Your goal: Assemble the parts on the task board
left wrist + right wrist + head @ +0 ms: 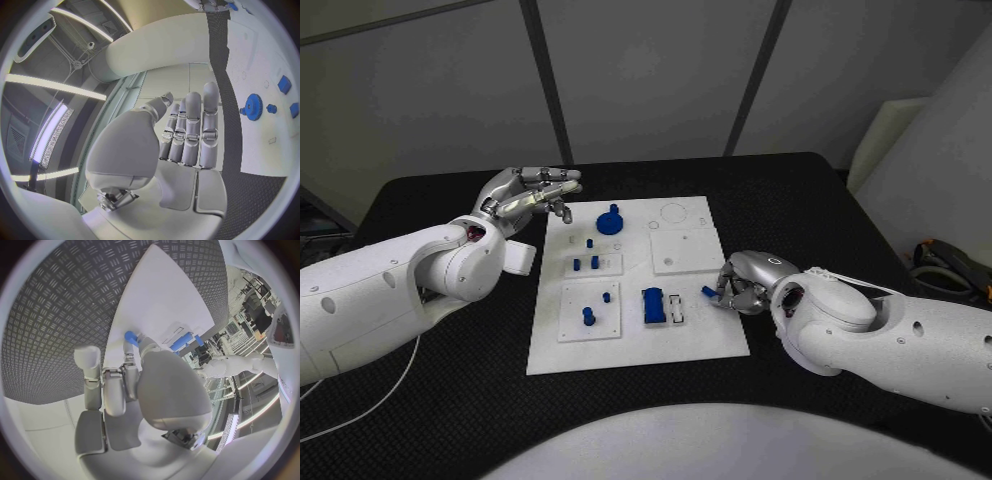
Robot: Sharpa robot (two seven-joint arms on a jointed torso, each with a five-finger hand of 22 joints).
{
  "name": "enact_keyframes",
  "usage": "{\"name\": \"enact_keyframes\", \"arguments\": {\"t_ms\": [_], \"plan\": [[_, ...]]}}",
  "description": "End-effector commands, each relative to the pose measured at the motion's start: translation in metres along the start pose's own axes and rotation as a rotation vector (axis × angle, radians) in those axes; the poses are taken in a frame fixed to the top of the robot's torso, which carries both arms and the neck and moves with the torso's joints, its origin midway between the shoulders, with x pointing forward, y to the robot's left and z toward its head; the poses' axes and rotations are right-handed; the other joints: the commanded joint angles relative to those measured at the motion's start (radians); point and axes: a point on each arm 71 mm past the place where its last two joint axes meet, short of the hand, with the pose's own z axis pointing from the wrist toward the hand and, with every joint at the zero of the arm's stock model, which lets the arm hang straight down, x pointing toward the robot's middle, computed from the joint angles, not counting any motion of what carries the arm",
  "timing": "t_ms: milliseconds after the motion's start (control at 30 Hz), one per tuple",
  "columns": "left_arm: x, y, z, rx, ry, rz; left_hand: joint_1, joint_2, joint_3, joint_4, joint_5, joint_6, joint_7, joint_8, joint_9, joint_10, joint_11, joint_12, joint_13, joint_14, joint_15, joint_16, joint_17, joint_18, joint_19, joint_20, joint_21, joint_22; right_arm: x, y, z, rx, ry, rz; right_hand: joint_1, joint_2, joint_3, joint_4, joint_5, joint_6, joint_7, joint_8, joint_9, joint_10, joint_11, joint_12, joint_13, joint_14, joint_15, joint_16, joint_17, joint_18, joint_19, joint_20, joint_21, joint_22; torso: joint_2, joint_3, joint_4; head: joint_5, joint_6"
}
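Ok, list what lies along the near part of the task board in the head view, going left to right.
Small blue peg on its white plate → large blue block → white slotted piece → small blue part at the right hand's fingers.

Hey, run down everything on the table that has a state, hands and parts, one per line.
Left hand: open, fingers apart, holding nothing, at the board's far left corner.
Right hand: pinching a small blue piece at the board's right edge.
Blue gear: standing on the board, untouched.
Blue block: resting on the board.
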Motion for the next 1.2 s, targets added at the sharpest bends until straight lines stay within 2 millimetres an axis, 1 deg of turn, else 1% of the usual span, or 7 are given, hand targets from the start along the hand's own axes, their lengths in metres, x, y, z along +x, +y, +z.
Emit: {"name": "enact_keyframes", "arguments": {"t_ms": [33, 200, 433, 600, 867, 1133, 1200], "plan": [[0.001, -0.001, 0.0, 0.002, 0.01, -0.008, 0.0, 0.006, -0.008, 0.0, -0.004, -0.006, 0.0, 0.004, 0.001, -0.007, -0.001, 0.005, 0.0, -0.009, -0.001, 0.006, -0.001, 0.006, -0.003, 0.0, -0.006, -0.002, 0.013, -0.01, -0.004, 0.081, 0.096, 0.05, -0.069, -0.027, 0.251, -0.173, 0.005, 0.01, -0.001, 0.007, 0.021, 0.007, 0.003, 0.005, 0.1, 0.089, 0.002, 0.003, 0.195, -0.01, 0.0, 0.003, 0.005, 0.004, 0.0, -0.0006, -0.0001, -0.001, -0.001], [0.002, -0.001, 0.001, 0.001, 0.011, -0.008, 0.0, 0.006, -0.008, 0.0, -0.004, -0.006, 0.0, 0.004, 0.001, -0.007, -0.001, 0.005, 0.0, -0.009, -0.001, 0.006, -0.001, 0.006, -0.003, 0.0, -0.006, -0.002, 0.012, -0.009, -0.008, 0.084, 0.093, 0.089, -0.108, -0.045, 0.298, -0.192, 0.004, 0.008, -0.001, 0.011, 0.032, 0.008, 0.004, 0.006, 0.102, 0.089, 0.001, 0.004, 0.196, -0.01, 0.001, 0.003, 0.007, 0.007, 0.0, -0.0004, 0.0006, -0.001, -0.001], [0.001, -0.001, 0.001, 0.001, 0.01, -0.008, 0.0, 0.006, -0.008, 0.0, -0.004, -0.006, 0.0, 0.004, 0.001, -0.007, -0.001, 0.005, 0.0, -0.009, -0.001, 0.006, -0.001, 0.006, -0.003, 0.0, -0.006, -0.002, 0.006, 0.0, -0.019, 0.063, 0.06, 0.184, -0.151, -0.063, 0.314, -0.191, 0.0, 0.009, -0.004, 0.013, 0.04, 0.012, 0.002, 0.01, 0.105, 0.09, 0.001, 0.007, 0.201, -0.011, 0.004, 0.003, 0.011, 0.014, -0.001, -0.0011, 0.0007, 0.002, -0.002], [0.002, -0.001, 0.001, 0.001, 0.011, -0.008, 0.0, 0.006, -0.008, 0.0, -0.004, -0.006, 0.0, 0.004, 0.001, -0.007, -0.001, 0.005, 0.0, -0.009, -0.001, 0.006, -0.001, 0.006, -0.003, 0.0, -0.006, -0.002, 0.006, 0.01, -0.024, 0.038, 0.068, 0.246, -0.161, -0.069, 0.316, -0.192, 0.001, 0.01, -0.005, 0.013, 0.042, 0.013, 0.001, 0.013, 0.107, 0.091, 0.0, 0.008, 0.203, -0.011, 0.005, 0.003, 0.012, 0.016, 0.0, -0.001, 0.0011, 0.003, -0.001], [0.002, -0.001, 0.001, 0.001, 0.013, -0.009, 0.0, 0.006, -0.008, 0.0, -0.004, -0.006, 0.0, 0.004, 0.001, -0.007, -0.001, 0.005, 0.0, -0.009, -0.001, 0.006, -0.001, 0.006, -0.003, 0.0, -0.006, -0.002, 0.011, 0.021, -0.02, 0.025, 0.102, 0.303, -0.178, -0.077, 0.318, -0.19, 0.009, 0.01, -0.006, 0.012, 0.044, 0.014, 0.0, 0.014, 0.108, 0.091, 0.0, 0.008, 0.203, -0.012, 0.006, 0.002, 0.012, 0.017, 0.0, -0.0012, 0.0021, 0.006, -0.001], [0.001, -0.001, 0.0, 0.001, 0.011, -0.008, 0.0, 0.006, -0.008, 0.0, -0.004, -0.006, 0.0, 0.004, 0.001, -0.007, -0.001, 0.005, 0.0, -0.009, -0.001, 0.006, -0.001, 0.006, -0.003, 0.0, -0.006, -0.002, 0.015, 0.031, -0.013, 0.014, 0.114, 0.336, -0.197, -0.082, 0.315, -0.187, 0.027, 0.011, -0.007, 0.012, 0.047, 0.014, 0.0, 0.015, 0.109, 0.091, -0.001, 0.009, 0.205, -0.012, 0.006, 0.002, 0.012, 0.017, 0.001, -0.0004, 0.0001, 0.014, -0.001], [0.002, -0.001, 0.0, 0.001, 0.012, -0.009, 0.0, 0.006, -0.008, 0.0, -0.004, -0.006, 0.0, 0.004, 0.001, -0.007, -0.001, 0.005, 0.0, -0.009, -0.001, 0.006, -0.001, 0.006, -0.003, 0.0, -0.006, -0.002, 0.016, 0.032, -0.011, 0.012, 0.116, 0.343, -0.202, -0.083, 0.313, -0.186, 0.03, 0.011, -0.007, 0.012, 0.047, 0.015, 0.0, 0.015, 0.109, 0.091, -0.001, 0.009, 0.205, -0.012, 0.006, 0.002, 0.012, 0.017, 0.001, -0.0002, 0.0008, 0.015, -0.002]]}}
